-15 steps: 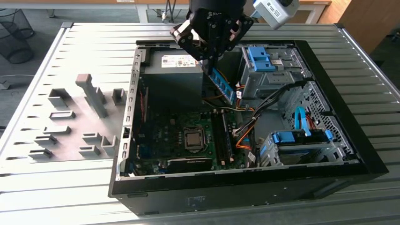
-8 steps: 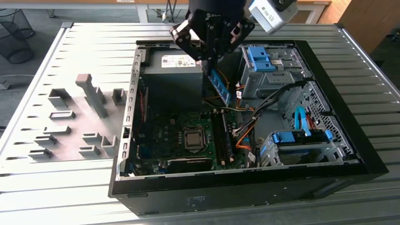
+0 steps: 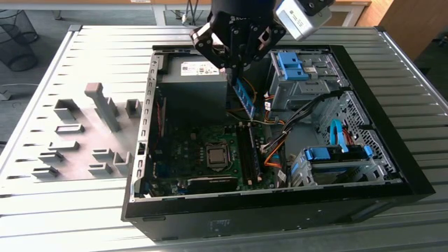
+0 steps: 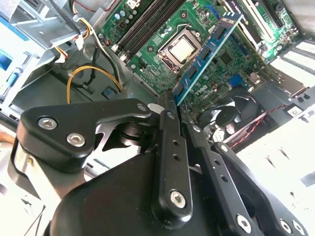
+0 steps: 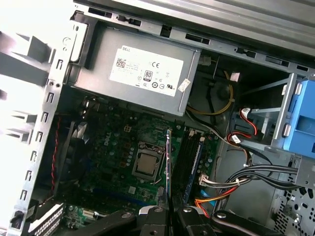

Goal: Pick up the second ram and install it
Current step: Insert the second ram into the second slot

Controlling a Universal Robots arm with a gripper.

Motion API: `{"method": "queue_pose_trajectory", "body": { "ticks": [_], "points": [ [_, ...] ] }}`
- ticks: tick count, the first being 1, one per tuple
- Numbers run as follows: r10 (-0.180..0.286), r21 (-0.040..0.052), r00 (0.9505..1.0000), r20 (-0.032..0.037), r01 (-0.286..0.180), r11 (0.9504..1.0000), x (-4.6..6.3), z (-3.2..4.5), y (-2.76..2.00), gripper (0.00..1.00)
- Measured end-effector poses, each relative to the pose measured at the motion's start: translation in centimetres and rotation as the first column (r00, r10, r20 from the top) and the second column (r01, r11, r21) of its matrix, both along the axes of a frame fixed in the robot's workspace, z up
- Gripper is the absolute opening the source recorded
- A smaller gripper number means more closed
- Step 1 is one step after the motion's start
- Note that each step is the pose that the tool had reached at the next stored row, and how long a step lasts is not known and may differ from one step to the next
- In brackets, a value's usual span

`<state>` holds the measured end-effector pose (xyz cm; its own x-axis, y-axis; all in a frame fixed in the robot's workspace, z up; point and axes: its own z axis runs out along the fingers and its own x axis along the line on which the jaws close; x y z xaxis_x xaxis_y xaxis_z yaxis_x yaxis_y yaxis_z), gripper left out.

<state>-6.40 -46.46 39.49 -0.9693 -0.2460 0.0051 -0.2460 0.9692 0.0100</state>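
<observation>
Since the memory stick (image 3: 243,97) must drop edge-first into a slot, you have it clamped by its upper end in the gripper (image 3: 236,67), hanging above the open computer case (image 3: 392,157), over its green board (image 3: 203,157).

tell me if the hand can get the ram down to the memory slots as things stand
Probably yes: the hand holds the second ram above the open case, and nothing visible lies between it and the black slots.
</observation>
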Motion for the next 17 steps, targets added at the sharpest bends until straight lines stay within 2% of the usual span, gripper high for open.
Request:
{"method": "queue_pose_trajectory", "body": {
  "ticks": [17],
  "points": [
    [-0.003, 0.0000, 1.0000, 0.0000, 0.003, 1.0000, 0.00, -0.44, 0.00, 0.14]
  ]
}}
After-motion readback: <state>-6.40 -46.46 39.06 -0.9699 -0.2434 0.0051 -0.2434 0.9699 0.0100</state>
